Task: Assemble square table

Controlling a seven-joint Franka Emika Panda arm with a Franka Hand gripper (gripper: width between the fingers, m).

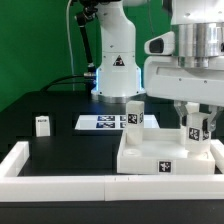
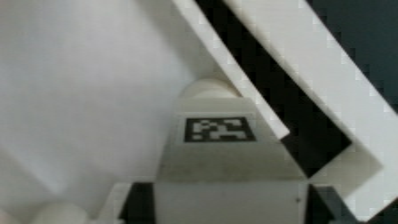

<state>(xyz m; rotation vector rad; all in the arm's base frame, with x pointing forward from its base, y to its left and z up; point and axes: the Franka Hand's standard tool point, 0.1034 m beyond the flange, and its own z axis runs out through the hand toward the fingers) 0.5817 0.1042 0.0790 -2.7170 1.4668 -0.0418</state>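
Observation:
The white square tabletop (image 1: 150,152) lies on the black table against the front wall bar, with a tag on its front edge. One tagged white leg (image 1: 133,117) stands upright at its far left corner. My gripper (image 1: 196,128) is shut on a second tagged leg (image 1: 195,133) and holds it upright over the top's near right corner. I cannot tell whether this leg touches the socket. In the wrist view the held leg (image 2: 219,140) sits between my fingers (image 2: 139,202), with the tabletop's inner surface (image 2: 71,100) beyond it. A third leg (image 1: 42,125) lies loose on the exterior view's left.
The marker board (image 1: 100,122) lies flat behind the tabletop. White wall bars (image 1: 55,186) edge the front and the left of the black surface. The robot base (image 1: 115,60) stands at the back.

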